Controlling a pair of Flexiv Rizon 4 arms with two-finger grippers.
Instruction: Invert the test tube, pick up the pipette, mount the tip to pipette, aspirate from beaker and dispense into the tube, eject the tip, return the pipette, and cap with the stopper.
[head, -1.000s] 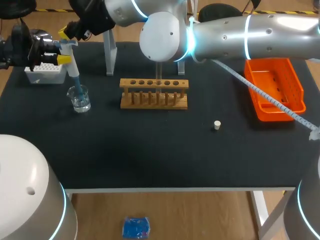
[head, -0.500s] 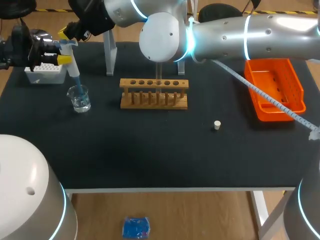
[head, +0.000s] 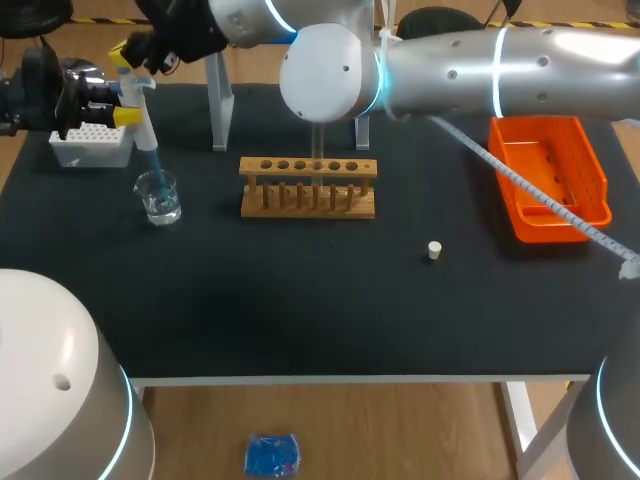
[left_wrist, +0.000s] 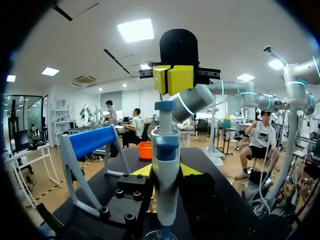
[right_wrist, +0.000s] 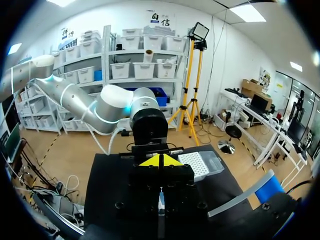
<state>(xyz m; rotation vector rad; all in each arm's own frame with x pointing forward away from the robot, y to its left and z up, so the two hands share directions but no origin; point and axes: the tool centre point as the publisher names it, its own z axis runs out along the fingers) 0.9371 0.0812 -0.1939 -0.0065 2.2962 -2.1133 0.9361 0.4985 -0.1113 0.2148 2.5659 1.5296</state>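
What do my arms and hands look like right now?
The left arm and right arm: rounded silver-white links with glowing cyan rings. The left hand and right hand: black, yellow-tipped. A pale braided cable runs beside the right arm.

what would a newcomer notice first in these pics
The pipette, held in the left gripper over the beaker at the far left of the table, with the right gripper, tips shut, just above its plunger. Next, the bright orange tray at the right and the wooden rack mid-table.
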